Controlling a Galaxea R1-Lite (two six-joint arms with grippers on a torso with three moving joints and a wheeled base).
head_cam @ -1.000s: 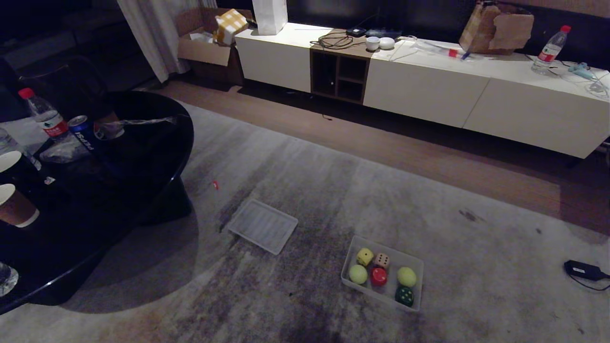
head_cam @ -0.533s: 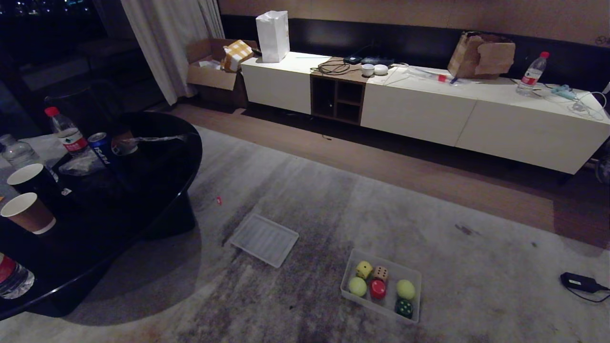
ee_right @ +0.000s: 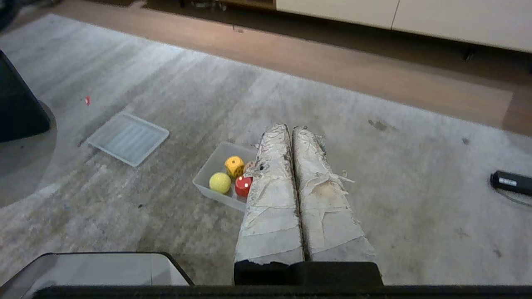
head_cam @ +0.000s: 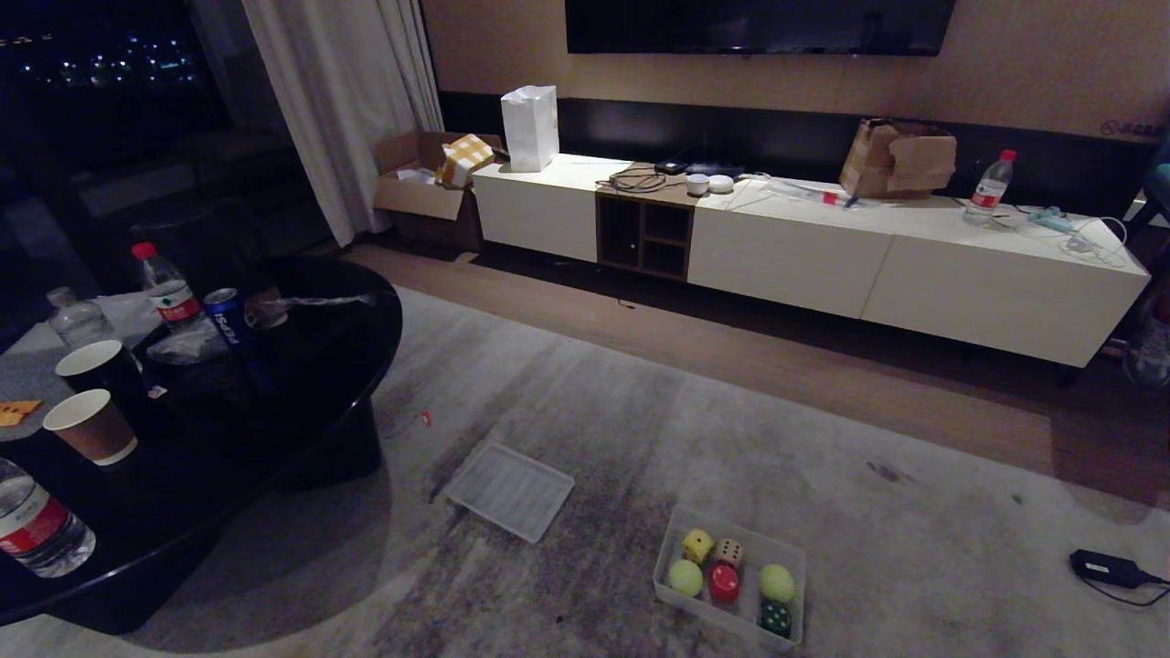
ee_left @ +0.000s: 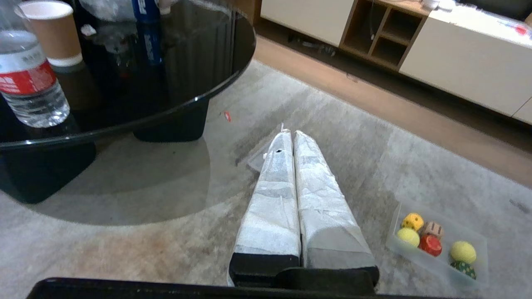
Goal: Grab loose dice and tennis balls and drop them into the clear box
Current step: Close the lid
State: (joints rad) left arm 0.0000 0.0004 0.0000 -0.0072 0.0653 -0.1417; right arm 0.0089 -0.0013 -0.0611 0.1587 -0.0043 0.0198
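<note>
**Box filled on the carpet, both arms held clear**

Grey carpet [head_cam: 731, 439] covers the floor in front of a long white low cabinet [head_cam: 804, 251], with a strip of wooden floor between them. Toward the near edge of the carpet sits the clear box [head_cam: 793, 557], and all the dice and tennis balls lie inside it: the yellow die [head_cam: 697, 546] and tan die [head_cam: 728, 552] along the far side, the red die [head_cam: 724, 582] between the two tennis balls [head_cam: 686, 577], and the dark green die [head_cam: 775, 619] in the near corner. Its ribbed lid [head_cam: 509, 490] lies flat on the carpet to the left, apart from the box. A black round table [head_cam: 302, 384] crowded with bottles, a can and paper cups stands farther left. A small black adapter [head_cam: 1104, 567] with a cord lies well to the right.

The left gripper [ee_left: 289, 133] and the right gripper [ee_right: 289, 128] both hang above the carpet with taped fingers pressed together, holding nothing.
</note>
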